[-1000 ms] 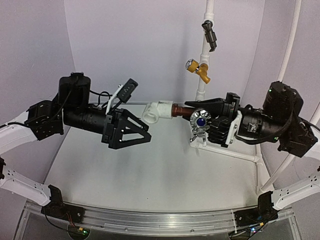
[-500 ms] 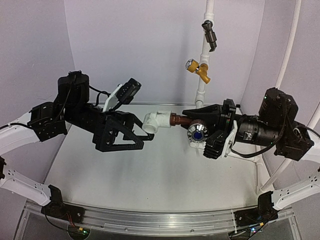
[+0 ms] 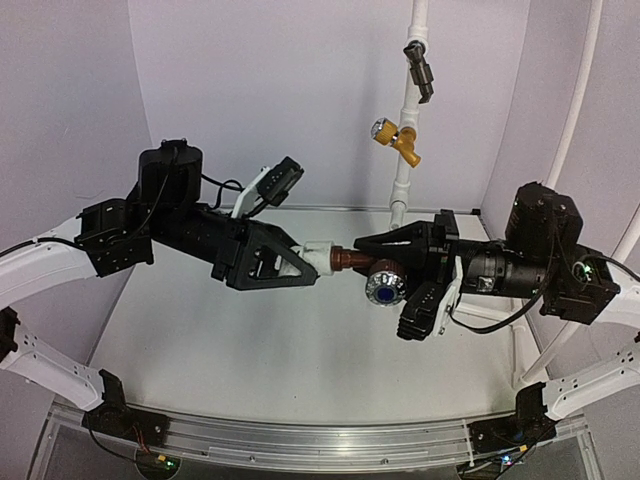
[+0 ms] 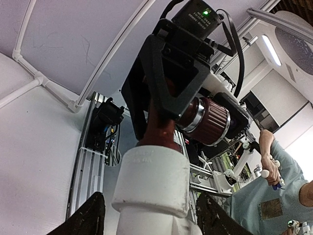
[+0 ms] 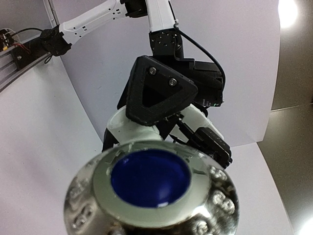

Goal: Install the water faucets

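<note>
The water faucet (image 3: 347,260) hangs level above the table, its dark reddish-brown stem screwed into a white elbow fitting (image 3: 320,252). Its round knob (image 3: 383,285) with the blue centre faces down and forward. My right gripper (image 3: 392,262) is shut on the faucet body from the right. My left gripper (image 3: 305,262) reaches in from the left, its jaws either side of the elbow. In the left wrist view the elbow (image 4: 151,181) stands between my fingers (image 4: 83,218), with a narrow gap on each side. The knob (image 5: 151,181) fills the lower middle of the right wrist view and hides my right fingers.
A white riser pipe (image 3: 405,165) at the back carries a yellow-brass valve (image 3: 395,135) and a dark valve (image 3: 422,72). White frame pipes (image 3: 585,80) run along the right side. An aluminium rail (image 3: 300,445) borders the near edge. A person (image 4: 274,196) stands beyond the rail.
My left gripper has moved right over the white elbow and its jaws have narrowed round it. The right arm has carried the faucet a little left and lower.
</note>
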`<state>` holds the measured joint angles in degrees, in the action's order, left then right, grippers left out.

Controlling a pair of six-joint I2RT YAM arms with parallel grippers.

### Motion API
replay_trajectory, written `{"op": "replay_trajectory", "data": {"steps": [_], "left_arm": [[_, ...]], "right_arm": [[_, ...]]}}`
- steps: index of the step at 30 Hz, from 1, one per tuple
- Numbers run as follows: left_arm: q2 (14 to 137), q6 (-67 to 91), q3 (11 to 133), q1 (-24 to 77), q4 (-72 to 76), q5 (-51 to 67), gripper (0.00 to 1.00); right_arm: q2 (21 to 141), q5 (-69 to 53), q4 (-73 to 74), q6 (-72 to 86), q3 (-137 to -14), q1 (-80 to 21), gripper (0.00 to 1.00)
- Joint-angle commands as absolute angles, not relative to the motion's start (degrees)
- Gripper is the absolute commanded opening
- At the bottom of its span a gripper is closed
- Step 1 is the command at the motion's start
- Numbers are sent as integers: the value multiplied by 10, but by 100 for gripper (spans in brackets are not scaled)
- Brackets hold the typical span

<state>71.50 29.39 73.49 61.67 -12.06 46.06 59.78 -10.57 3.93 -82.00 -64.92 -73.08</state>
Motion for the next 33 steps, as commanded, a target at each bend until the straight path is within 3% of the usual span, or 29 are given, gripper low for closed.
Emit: {"op": "replay_trajectory", "data": {"steps": [1,5,10,17,19,20,22,24,33], "left_arm": [[703,281,738,617,-85,483,52],[701,265,731,618,-82,486,36],[694,229,726,622,-95,467,24],[689,189,728,629,-125,422,26],[686,166,735,633,-150,391,30],[683,157,738,635,-158,373,36],[678,140,749,635,-179,351,62],[676,124,768,635,-210,335,75],[712,27,859,639,-378,305,89]], "right_arm": [[597,-122,3,-784,-670,-736,0],[607,-119,16,-735,-690,-736,0],[615,-116,28,-667,-708,-736,0],[609,-120,36,-655,-703,-736,0],[608,-123,39,-650,-705,-736,0],[608,-124,40,-651,-704,-736,0],[605,-128,44,-660,-701,-736,0],[600,-135,50,-678,-696,-736,0],[610,-171,151,-692,-720,-736,0]]}}
